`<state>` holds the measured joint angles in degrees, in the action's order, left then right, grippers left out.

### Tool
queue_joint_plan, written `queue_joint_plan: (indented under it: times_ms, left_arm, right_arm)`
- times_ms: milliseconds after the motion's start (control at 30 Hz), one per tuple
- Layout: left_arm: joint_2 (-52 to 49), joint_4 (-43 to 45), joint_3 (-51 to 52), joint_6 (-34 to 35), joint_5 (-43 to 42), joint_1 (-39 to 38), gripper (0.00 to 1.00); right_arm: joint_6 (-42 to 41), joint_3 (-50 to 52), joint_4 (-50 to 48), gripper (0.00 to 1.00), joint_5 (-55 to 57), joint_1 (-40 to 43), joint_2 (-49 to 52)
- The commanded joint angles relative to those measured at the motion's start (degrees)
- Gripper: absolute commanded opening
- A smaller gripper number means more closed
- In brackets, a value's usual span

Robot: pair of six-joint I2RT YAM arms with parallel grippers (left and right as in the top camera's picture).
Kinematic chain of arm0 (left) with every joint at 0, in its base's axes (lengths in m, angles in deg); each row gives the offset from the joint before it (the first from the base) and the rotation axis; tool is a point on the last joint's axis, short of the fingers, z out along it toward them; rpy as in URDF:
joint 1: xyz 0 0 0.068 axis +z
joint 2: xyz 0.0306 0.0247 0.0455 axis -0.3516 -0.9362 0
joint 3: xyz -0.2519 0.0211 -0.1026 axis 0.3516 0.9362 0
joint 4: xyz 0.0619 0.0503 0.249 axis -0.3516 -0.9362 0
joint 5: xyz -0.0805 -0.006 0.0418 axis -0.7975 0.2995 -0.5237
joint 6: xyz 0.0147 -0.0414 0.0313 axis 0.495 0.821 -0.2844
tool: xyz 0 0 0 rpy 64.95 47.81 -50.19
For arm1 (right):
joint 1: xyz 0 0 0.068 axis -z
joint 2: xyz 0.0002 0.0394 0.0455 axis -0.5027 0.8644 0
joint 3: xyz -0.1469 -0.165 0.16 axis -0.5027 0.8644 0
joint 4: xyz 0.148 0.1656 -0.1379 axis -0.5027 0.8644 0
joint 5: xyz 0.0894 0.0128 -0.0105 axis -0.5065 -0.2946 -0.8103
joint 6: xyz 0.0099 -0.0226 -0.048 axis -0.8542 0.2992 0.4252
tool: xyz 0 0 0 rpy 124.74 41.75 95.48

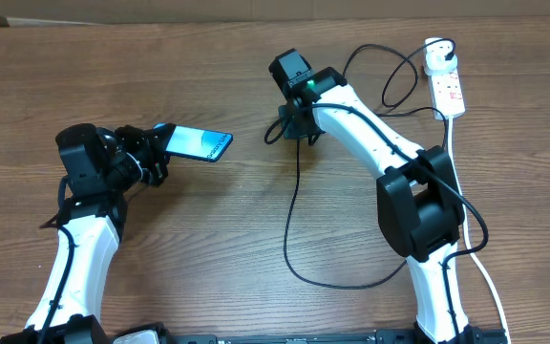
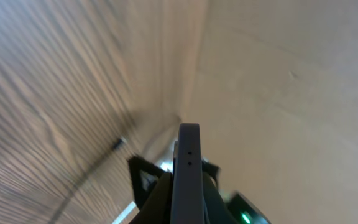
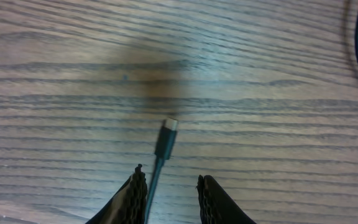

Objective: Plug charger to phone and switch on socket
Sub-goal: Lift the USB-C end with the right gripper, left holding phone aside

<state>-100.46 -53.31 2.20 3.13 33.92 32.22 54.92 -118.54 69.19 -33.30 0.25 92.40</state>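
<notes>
Where visible, brown woodgrain table (image 1: 208, 220) (pale wall (image 2: 291, 74) beyond)

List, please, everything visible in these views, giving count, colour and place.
phone: one, cyan screen, left of centre, held in the left pincer.
charger: one, black cable, looping across the middle of the table; its connector tip lies below the right pincer's fingers.
socket: one, white with red switches, far right.
white cord: one, running from the socket toward the near edge.
table: one, brown wood.
left pincer: black, shut on the phone.
right pincer: black, cable on the table below its open fingers.
left arm, right arm: white and black.
</notes>
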Motion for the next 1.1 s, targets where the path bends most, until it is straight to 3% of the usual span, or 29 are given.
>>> queue_joint_plan:
  times_ms: [0,633,1067]
  left_arm:
    - [0.0,-1.4,-1.6,-3.4,6.2,0.2,0.05]
    - [0.0,-7.0,-1.6,-7.1,6.5,1.2,0.05]
    - [0.0,-7.2,-1.6,-7.6,5.5,1.2,0.04]
  right_arm:
    - [-1.0,-1.5,0.4,0.27,2.8,-1.6,2.2]
    - [-3.8,-1.4,-1.9,0.26,6.1,-1.8,6.4]
    - [-5.8,-1.4,-1.9,0.22,-0.7,1.6,6.7]
